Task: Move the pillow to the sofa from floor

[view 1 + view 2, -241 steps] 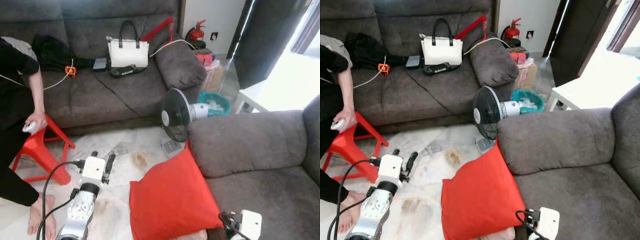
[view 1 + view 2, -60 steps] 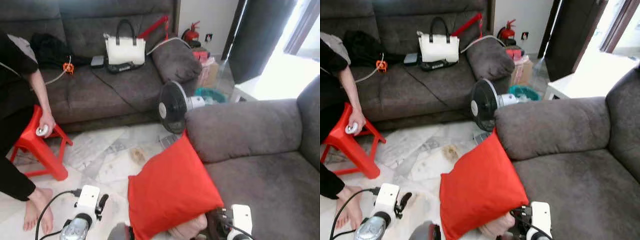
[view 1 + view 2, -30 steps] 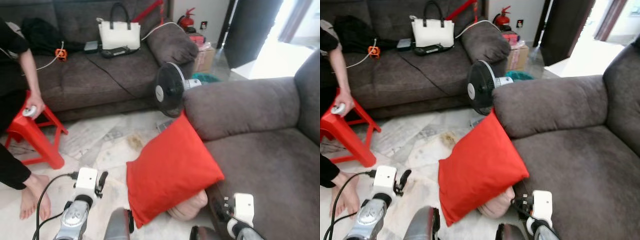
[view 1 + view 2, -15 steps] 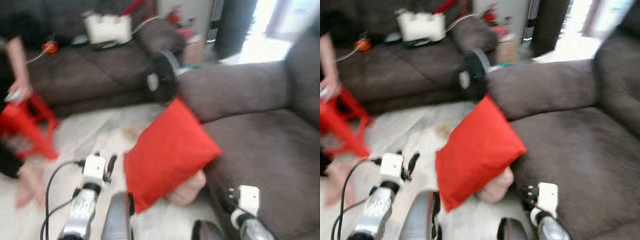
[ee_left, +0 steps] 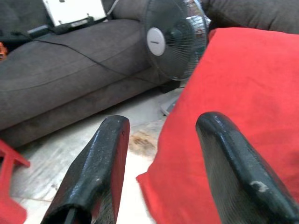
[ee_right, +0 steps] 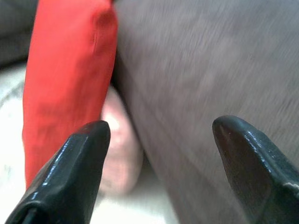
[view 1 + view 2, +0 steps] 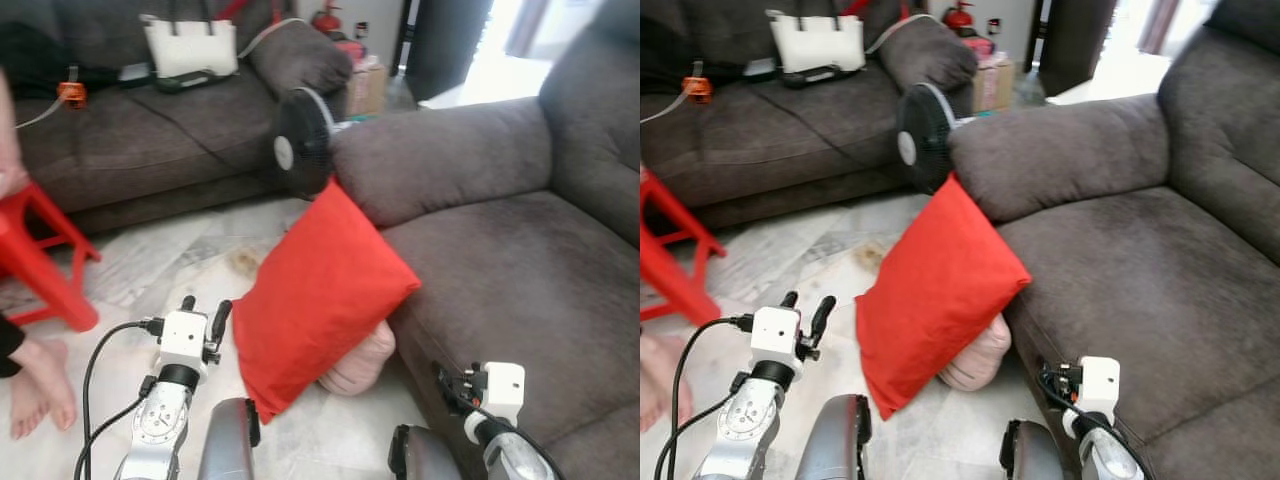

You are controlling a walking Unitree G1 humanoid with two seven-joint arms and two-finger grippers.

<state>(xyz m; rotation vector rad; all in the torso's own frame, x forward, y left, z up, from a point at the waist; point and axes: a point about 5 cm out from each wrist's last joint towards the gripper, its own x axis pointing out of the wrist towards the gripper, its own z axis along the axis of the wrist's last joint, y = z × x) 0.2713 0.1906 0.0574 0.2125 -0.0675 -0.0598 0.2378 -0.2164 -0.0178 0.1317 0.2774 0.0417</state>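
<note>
**Inspector:** Left gripper [image 7: 200, 309], lower left of frame: fingers spread, empty, just beside the pillow [image 7: 315, 290]. Right gripper [image 6: 159, 158] likewise spread, empty, facing the sofa [image 7: 500, 270] front.

**Clerk:** Pillow location?

**Inspector:** Centre frame, on the floor [image 7: 170, 270], leaning on the sofa. Recommend closing both grippers on opposite edges before lifting.

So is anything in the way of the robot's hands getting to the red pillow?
Nothing visible. The left gripper is open just beside the red pillow, with only bare floor between. The right gripper, also open, is by the sofa front, near the pillow's lower edge.
</note>
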